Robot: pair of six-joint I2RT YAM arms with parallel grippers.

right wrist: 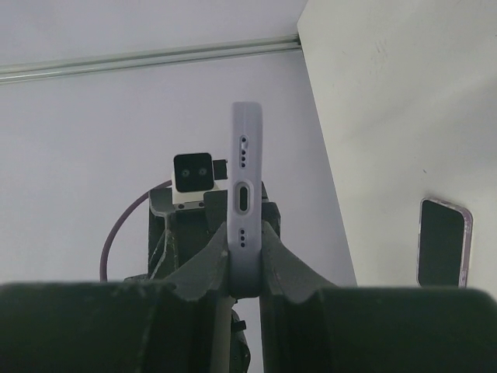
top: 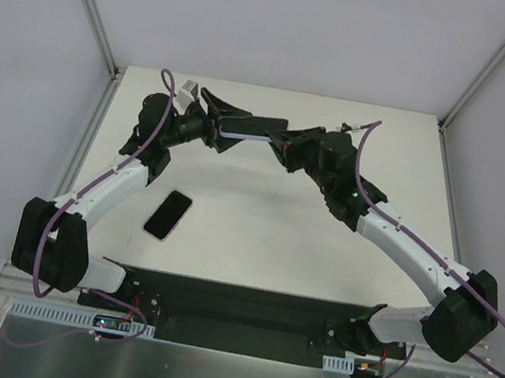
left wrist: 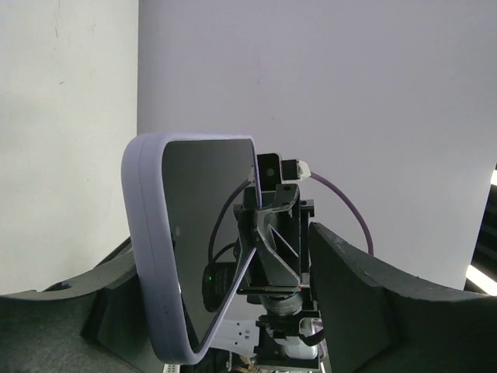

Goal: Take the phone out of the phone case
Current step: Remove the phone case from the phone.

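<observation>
Above the table's (top: 317, 265) far edge: clamps case (left wrist: 147, 249) in right end effector (top: 278, 143), long axis running straight into left end effector (top: 235, 127), spread astride the far end. Sees phone (top: 168, 215) flat on table, nearer left arm (top: 110, 187).

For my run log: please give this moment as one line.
left gripper: open around case | right gripper: shut on case | phone: on table

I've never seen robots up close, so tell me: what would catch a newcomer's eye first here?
Probably the lilac phone case, held in the air over the far side of the table where both arms meet. The right gripper is clamped on one end, and the left gripper stands open around the other. Next, a dark phone lying flat on the table beside the left arm.
</observation>
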